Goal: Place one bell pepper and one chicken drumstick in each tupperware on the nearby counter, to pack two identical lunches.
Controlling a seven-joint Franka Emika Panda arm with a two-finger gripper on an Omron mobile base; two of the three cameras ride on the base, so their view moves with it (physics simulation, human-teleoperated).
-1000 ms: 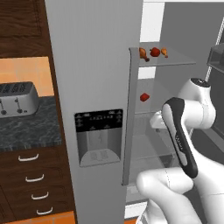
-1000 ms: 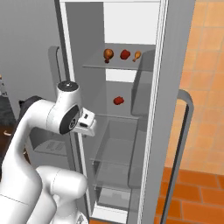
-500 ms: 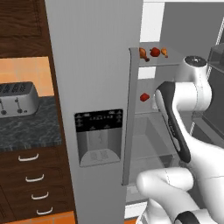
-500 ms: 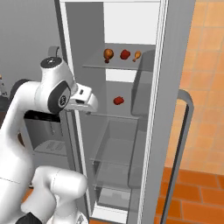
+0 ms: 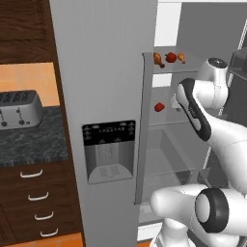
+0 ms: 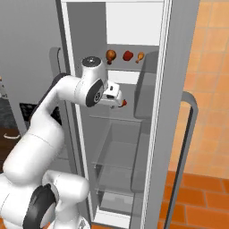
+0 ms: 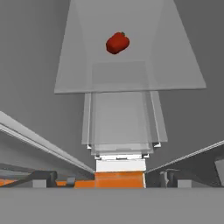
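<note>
End effector [image 6: 117, 99] beside bell pepper [image 7: 117, 43]

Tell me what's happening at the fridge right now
The robot arm is reaching into the open fridge with its gripper open and nothing in it. The gripper is up by a red bell pepper that sits alone on a glass shelf. One shelf higher lie two drumsticks with another pepper between them. Nothing has been picked up yet. A toaster stands on the counter to the left of the fridge.
</note>
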